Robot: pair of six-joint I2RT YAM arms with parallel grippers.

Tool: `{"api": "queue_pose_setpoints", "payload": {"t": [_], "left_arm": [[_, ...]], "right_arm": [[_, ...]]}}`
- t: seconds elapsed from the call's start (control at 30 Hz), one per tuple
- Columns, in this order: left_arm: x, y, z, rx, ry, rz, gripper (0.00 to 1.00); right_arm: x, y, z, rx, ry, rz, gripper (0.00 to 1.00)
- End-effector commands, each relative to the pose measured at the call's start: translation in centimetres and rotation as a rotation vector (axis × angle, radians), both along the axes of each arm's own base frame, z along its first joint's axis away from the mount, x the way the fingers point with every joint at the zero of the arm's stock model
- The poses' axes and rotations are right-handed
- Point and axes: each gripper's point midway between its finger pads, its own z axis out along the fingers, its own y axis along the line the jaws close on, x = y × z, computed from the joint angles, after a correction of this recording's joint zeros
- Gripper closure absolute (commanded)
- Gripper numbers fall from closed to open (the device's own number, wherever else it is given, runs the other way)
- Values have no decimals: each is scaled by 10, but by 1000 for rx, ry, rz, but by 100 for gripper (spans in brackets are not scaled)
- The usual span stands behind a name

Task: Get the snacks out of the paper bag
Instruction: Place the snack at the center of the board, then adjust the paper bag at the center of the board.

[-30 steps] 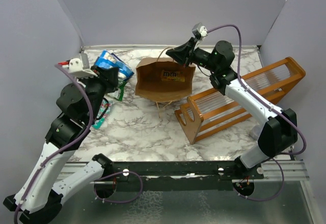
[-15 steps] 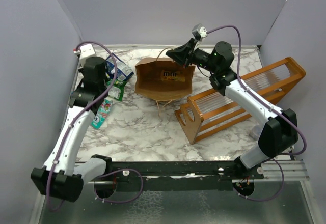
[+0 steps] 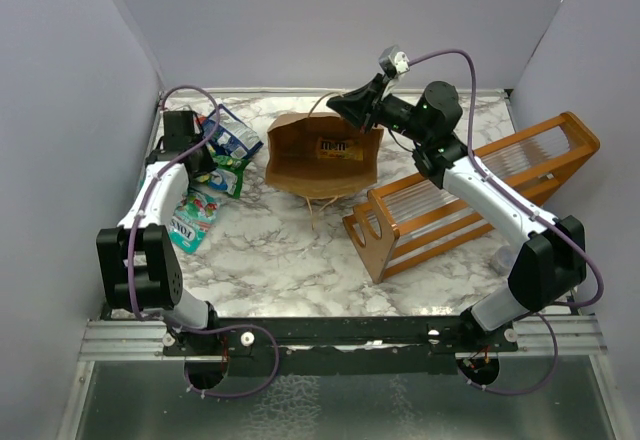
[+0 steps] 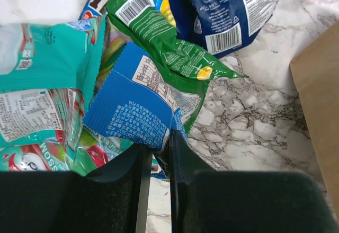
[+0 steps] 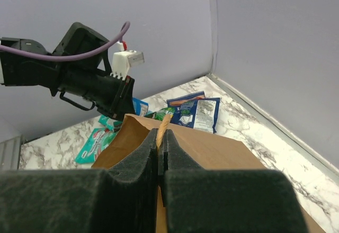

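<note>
Top view: paper bag (image 3: 300, 170) sits mid-counter (image 3: 290, 250), mouth gaping. Snacks (image 3: 215, 165) are heaped just left of it. A yellow packet (image 3: 335, 148) lies inside, so emptying looks nearly done, with that one left. Left arm is folded over the heap; right arm is stretched to the bag's far rim.

Left wrist: left gripper (image 4: 159, 153) is pinched on a blue packet (image 4: 130, 106) at its corner.

Right wrist: right gripper (image 5: 160, 137) is clamped on the handle (image 5: 163, 122).

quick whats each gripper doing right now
Left gripper: closed on the blue snack packet.
Right gripper: closed on the handle of the paper bag.
</note>
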Motion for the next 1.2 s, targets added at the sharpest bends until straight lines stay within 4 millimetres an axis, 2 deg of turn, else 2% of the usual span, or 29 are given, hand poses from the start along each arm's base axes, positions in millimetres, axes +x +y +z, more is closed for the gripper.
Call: {"api": "queue_pose_setpoints", "payload": {"t": [0.0,0.13,0.23,0.33,0.5,0.67,0.93,1.03,1.17], "left_arm": [[6,4,-9,-121,-24,-29,83],[3,13,-24,-198,-11,-3,78],[5,14,-28,-241,-10,-3,65],[2,9,-32,-270,6,-11,57],[-4,7,-22,-259,-32,-17,44],[-7,9,-8,-237,-90,-14,38],[-10,6,-7,-247,-98,-23,37],[-10,5,-5,-247,-105,-26,37],[-10,4,-2,-246,-118,-33,37]], "right_arm": [[-1,-2,16,23,-51,-12,98],[-1,-5,15,18,-58,-27,98],[0,-6,16,22,-62,-36,98],[2,-6,16,17,-66,-40,98],[12,-11,32,-9,-116,-104,98],[42,-25,51,-34,-137,-254,98],[114,-56,75,-18,-144,-420,98],[130,-57,87,-23,-176,-440,98],[139,-55,109,-29,-241,-450,98]]}}
